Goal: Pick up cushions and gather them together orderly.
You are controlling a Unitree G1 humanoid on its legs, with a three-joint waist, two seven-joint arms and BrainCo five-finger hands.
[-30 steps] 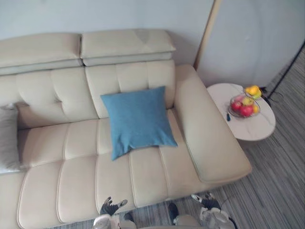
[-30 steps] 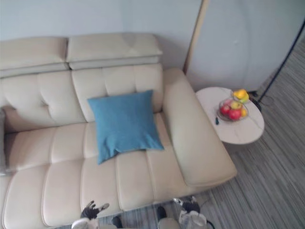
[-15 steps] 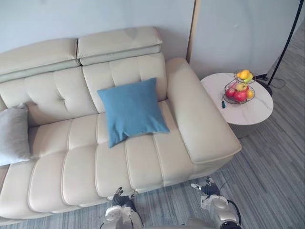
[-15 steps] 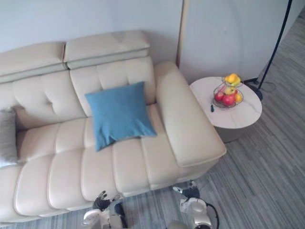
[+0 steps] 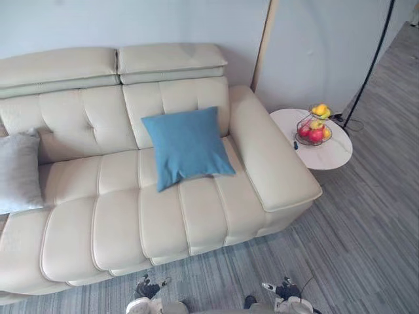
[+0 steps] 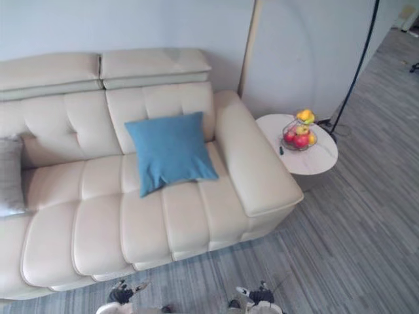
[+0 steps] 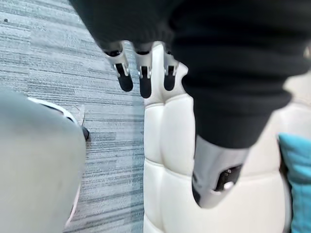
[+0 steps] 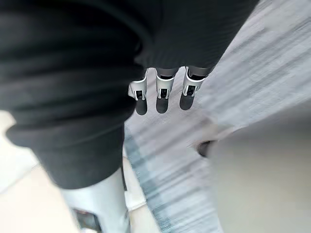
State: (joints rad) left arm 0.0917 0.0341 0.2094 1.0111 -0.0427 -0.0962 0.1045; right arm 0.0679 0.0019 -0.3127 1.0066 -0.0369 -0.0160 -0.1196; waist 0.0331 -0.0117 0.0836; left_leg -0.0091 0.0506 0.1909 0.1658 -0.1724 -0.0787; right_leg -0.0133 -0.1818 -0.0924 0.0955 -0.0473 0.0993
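Well beyond left hand (image 5: 146,288), blue cushion (image 5: 186,145).

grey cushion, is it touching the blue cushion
No, the grey cushion sits at the left end of the sofa, with bare backrest and seat between it and the blue cushion.

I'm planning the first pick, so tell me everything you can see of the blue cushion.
The blue cushion is square, plain and plump, of woven-looking cloth with pointed corners. It leans slightly askew against the backrest of the cream sofa, its lower edge on the seat, close by the right armrest. Nothing lies on it, and it sits well apart from the grey cushion at the sofa's left end.
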